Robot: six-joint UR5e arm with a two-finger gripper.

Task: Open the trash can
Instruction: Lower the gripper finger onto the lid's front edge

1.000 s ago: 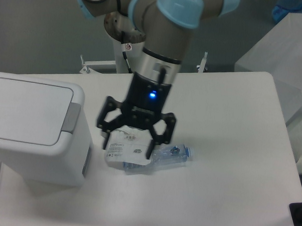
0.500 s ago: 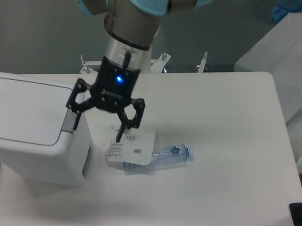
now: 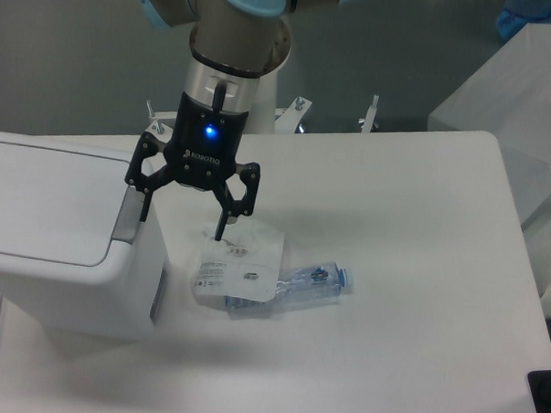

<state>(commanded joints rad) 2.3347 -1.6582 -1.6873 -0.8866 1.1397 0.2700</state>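
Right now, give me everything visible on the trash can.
The trash can is a large white boxy bin, plastic by its look, with rounded corners. It stands upright on the table's left side, its left edge cut off by the frame. The flat lid lies closed. A grey latch tab sits at the lid's right edge. The open pincer hangs by that edge, one fingertip close over the tab; contact cannot be told.

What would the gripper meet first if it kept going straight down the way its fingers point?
Probably the right edge of the large white plastic trash can near its grey latch tab; the open gripper straddles that edge, though depth is unclear.
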